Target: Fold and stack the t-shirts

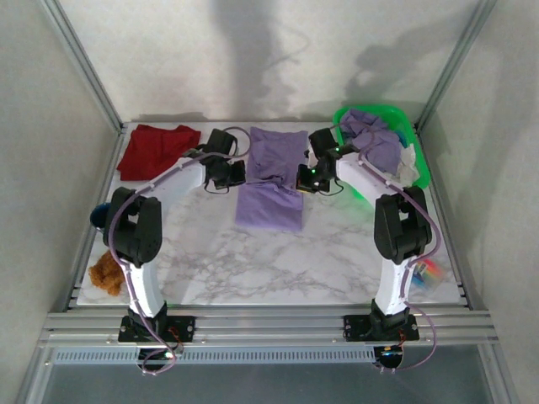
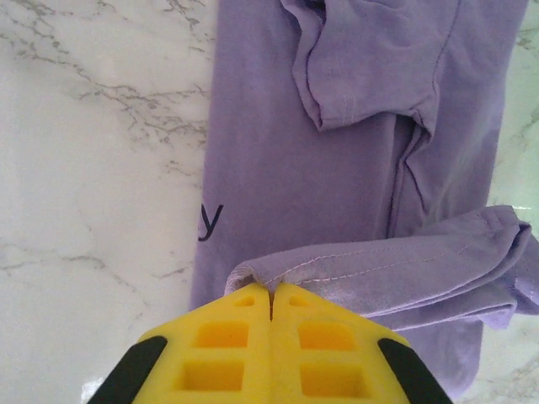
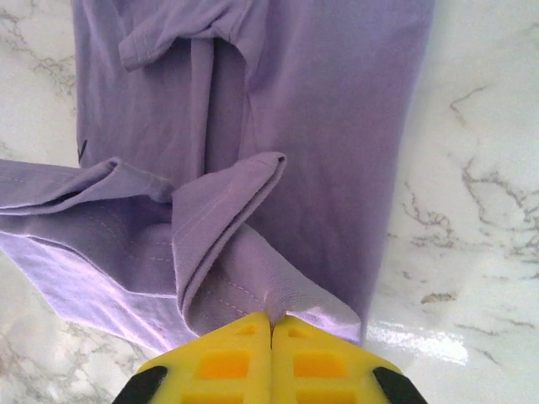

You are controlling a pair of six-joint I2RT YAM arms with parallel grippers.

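Marble table (image 1: 337, 261) is carrying one purple shirt (image 1: 274, 181); left fingers (image 2: 227, 353) and right fingers (image 3: 320, 370) are pinching its hem, folding it. Red shirt (image 1: 156, 150) and more shirts (image 1: 370, 135) in the basket (image 1: 424, 172) are waiting.

The white left arm (image 1: 141, 290) and the white right arm (image 1: 389, 290) are built from smooth tube-like links with bulky black joint housings, and 1 thin purple cable runs along each. The left gripper (image 2: 271, 293) and the right gripper (image 3: 271, 320) have 2 yellow plastic fingers (image 2: 223, 337) each, with moulded rectangular pockets and black outer corners.
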